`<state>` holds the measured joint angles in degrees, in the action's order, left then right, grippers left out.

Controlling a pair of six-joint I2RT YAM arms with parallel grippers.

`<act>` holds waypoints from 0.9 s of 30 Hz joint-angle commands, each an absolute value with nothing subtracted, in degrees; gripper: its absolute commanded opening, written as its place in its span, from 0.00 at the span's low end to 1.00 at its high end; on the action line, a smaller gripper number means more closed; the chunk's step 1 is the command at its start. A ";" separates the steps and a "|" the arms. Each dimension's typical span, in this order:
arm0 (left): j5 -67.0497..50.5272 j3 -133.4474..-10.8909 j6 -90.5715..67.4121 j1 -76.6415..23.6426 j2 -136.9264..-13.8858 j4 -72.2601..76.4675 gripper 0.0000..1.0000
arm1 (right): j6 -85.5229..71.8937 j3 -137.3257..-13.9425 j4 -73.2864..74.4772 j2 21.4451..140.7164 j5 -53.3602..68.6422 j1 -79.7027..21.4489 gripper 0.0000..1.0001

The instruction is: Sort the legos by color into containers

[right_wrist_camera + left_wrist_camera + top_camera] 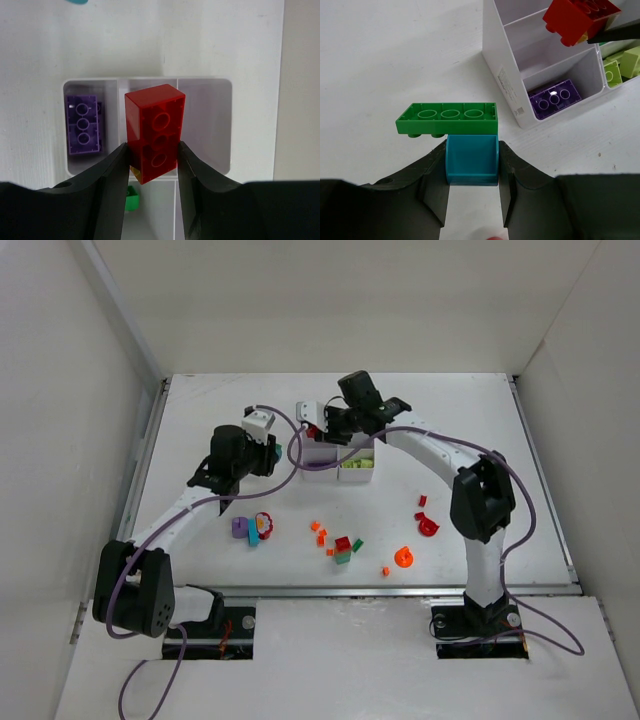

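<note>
The white six-compartment tray [320, 476] stands at the back middle of the table. My right gripper [322, 425] is shut on a red brick [155, 132] and holds it above the tray [205, 85], over the wall between the middle and end compartments. A purple brick [83, 125] lies in one compartment, lime pieces [357, 464] in another, and a small green piece [131, 197] in a third. My left gripper [262, 455] is left of the tray [502, 75], shut on a teal brick [471, 159] with a green plate [447, 118] stuck to it.
Loose legos lie in front of the tray: a purple piece [239, 528], a red round piece [263, 527], small orange bits [318, 530], a red-and-green stack [343, 548], an orange round piece [403, 557] and red pieces [428, 525]. White walls enclose the table.
</note>
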<state>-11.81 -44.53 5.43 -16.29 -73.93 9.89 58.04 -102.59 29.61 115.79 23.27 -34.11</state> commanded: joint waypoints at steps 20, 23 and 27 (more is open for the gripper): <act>-11.69 -43.68 4.04 -16.08 -71.46 13.62 0.00 | 58.01 -106.17 30.59 118.12 22.76 -34.80 0.70; -12.22 -43.68 4.04 -16.08 -71.46 13.62 0.00 | 58.01 -106.70 30.59 117.08 22.24 -34.80 0.91; -12.74 -43.68 4.04 -16.08 -70.93 13.62 0.00 | 58.01 -105.64 29.10 115.14 21.63 -34.80 0.92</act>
<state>-11.75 -43.83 4.38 -16.27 -73.54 10.90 58.24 -104.88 30.63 118.52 21.98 -34.59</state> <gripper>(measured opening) 0.336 0.921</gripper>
